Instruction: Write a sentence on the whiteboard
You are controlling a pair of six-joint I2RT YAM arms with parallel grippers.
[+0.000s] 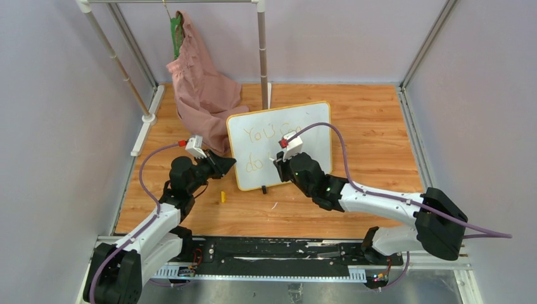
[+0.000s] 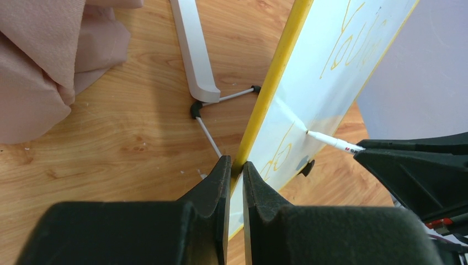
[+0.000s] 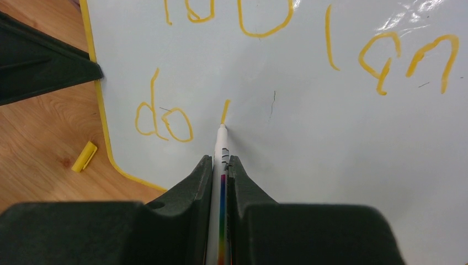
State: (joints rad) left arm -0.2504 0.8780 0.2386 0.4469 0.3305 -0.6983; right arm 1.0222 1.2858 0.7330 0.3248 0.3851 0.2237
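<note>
The whiteboard (image 1: 316, 152), white with a yellow frame, stands tilted on the wooden table. My left gripper (image 1: 231, 166) is shut on its left frame edge; in the left wrist view the pads (image 2: 234, 165) pinch the yellow rim (image 2: 276, 72). My right gripper (image 3: 221, 163) is shut on a white marker (image 3: 222, 144), whose tip touches the board (image 3: 331, 138) at the foot of a short orange stroke. The sentence (image 3: 165, 118) reads "You can" above and "do" below, then that stroke. In the top view the right gripper (image 1: 277, 161) hides the middle of the board.
A yellow marker cap (image 1: 223, 197) lies on the table in front of the board's lower left corner. A pink cloth (image 1: 196, 82) hangs from a rack behind the board. The rack's white foot (image 2: 193, 49) and the board's wire stand (image 2: 209, 135) lie behind it. Walls enclose the table.
</note>
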